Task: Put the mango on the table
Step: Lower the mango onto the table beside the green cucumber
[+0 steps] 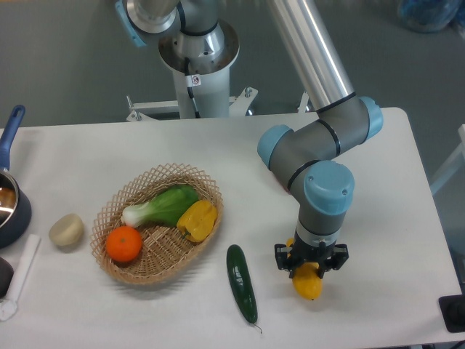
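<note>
The mango (308, 283) sits low over the table (392, 218), toward its front right, its upper half between the fingers of the gripper (311, 263), which are closed on it; whether it touches the surface I cannot tell. At its 9 o'clock lies a cucumber (241, 283), and further out a basket (158, 222) holding an orange (123, 243).
</note>
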Available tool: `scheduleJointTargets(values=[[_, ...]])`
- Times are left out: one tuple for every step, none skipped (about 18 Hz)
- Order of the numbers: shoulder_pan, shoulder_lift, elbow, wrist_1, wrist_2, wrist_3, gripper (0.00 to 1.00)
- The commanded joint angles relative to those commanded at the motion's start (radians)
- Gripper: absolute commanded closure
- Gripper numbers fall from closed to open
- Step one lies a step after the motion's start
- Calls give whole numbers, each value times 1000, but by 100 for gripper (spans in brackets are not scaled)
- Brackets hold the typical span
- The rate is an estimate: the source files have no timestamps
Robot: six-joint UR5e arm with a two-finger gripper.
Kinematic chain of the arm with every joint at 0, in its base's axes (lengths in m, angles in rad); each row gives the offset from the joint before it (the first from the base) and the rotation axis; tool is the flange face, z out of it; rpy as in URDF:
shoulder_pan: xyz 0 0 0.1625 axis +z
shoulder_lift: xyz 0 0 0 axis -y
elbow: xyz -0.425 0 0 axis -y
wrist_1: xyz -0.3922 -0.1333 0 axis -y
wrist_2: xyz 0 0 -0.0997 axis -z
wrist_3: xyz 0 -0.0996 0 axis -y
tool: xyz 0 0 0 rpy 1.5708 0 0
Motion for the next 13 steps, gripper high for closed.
scheduleJointTargets(values=[[-2,0,-2,0,0,0,47],[-2,0,-3,-2,0,0,46],[-2,0,-3,-2,0,0,43],[-2,0,-3,0,2,2,37],[-2,0,-2,0,2,2,33],[-2,0,-2,0,2,3,27],[-2,0,-2,0,2,8,18],[-2,0,-2,0,2,11,8],[-2,0,0,0,3,11,0],[0,3,3,0,3,9,0],[0,8,8,0,3,11,0],[0,17,12,0,5,11,0],[0,35,15,0,8,12,0]])
